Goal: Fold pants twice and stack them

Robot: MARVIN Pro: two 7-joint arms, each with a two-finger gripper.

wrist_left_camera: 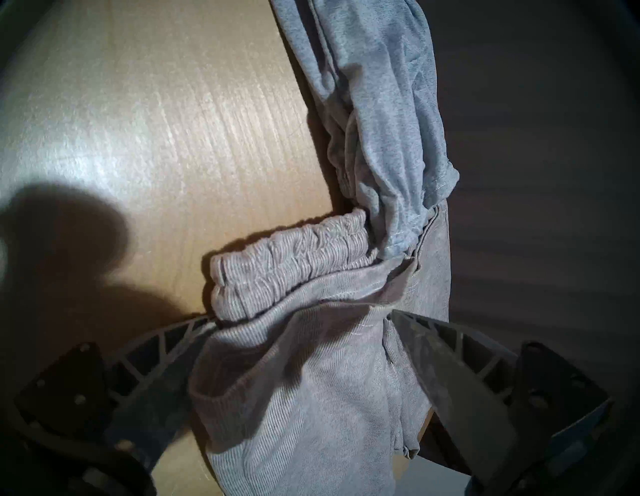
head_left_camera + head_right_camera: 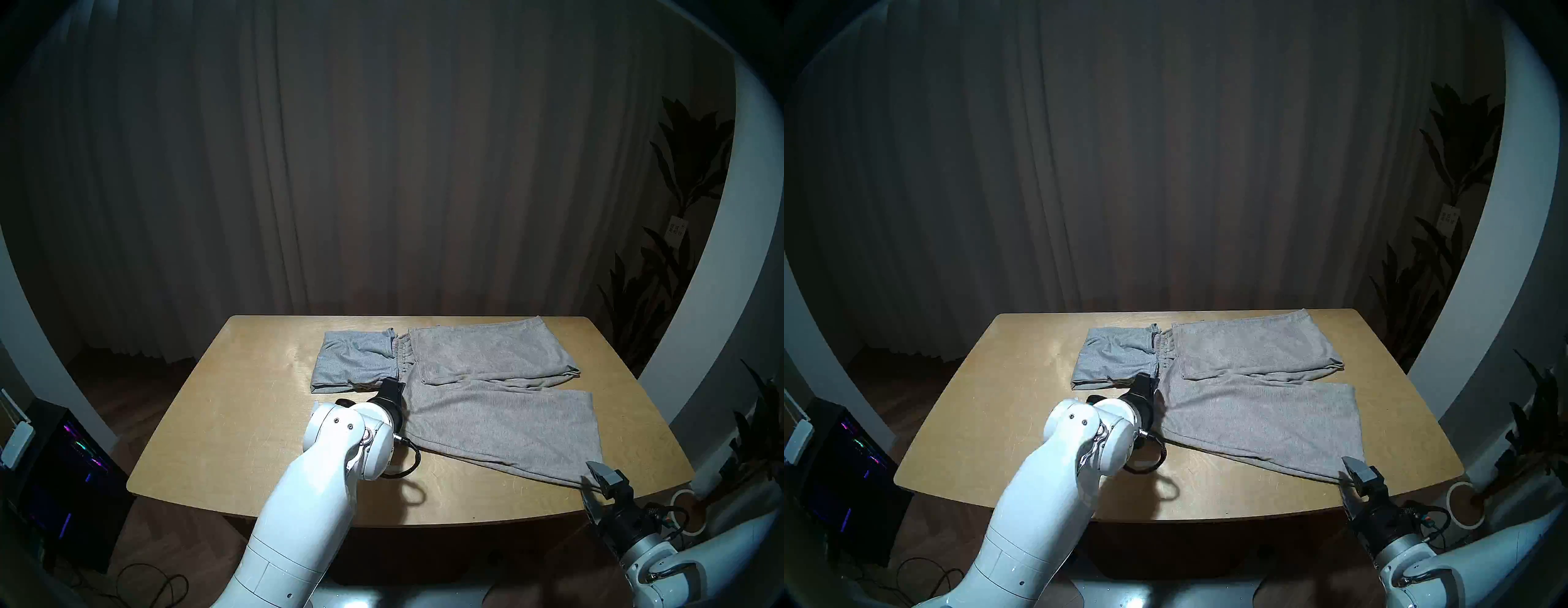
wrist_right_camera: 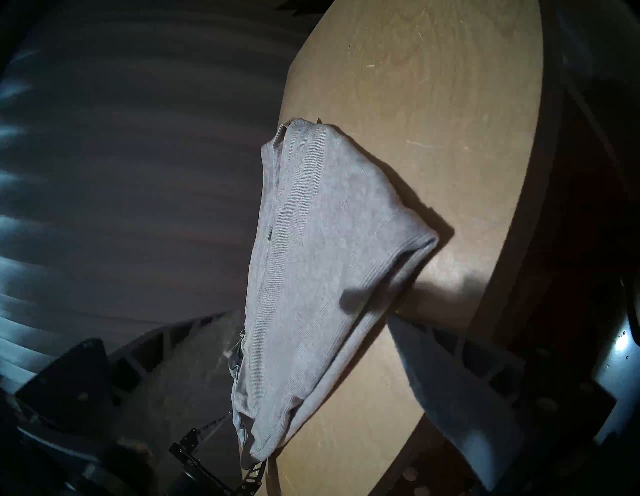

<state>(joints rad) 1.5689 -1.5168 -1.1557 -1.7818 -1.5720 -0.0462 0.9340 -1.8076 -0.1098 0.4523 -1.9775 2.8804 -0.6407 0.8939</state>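
Two pairs of pants lie on the wooden desk (image 2: 237, 407). The smaller light grey pair (image 2: 354, 361) sits folded at the far middle. The larger beige-grey pair (image 2: 500, 395) lies just to its right, its gathered waistband touching the grey pair; one leg is folded back at the far side, and the other runs toward the near right corner.

Head views: the left claw (image 2: 392, 392) is at the waistband end, its fingers hidden behind the wrist housing. The right claw (image 2: 594, 484) is at the near right desk edge, at the leg's hem corner.

The left wrist view shows what the head views do not: the left claw's jaws stand wide, one to each side of the bunched beige-grey fabric (image 1: 298, 381) just below the elastic waistband. Whether the pads press the cloth cannot be told. The grey pair (image 1: 384, 114) overlaps the waistband's far end.

The right wrist view shows the right claw's jaws also spread wide, the leg hem (image 3: 311, 277) lying between them on the desk (image 3: 450, 104); contact cannot be confirmed.

Count: two pairs of pants, two claws, one desk.
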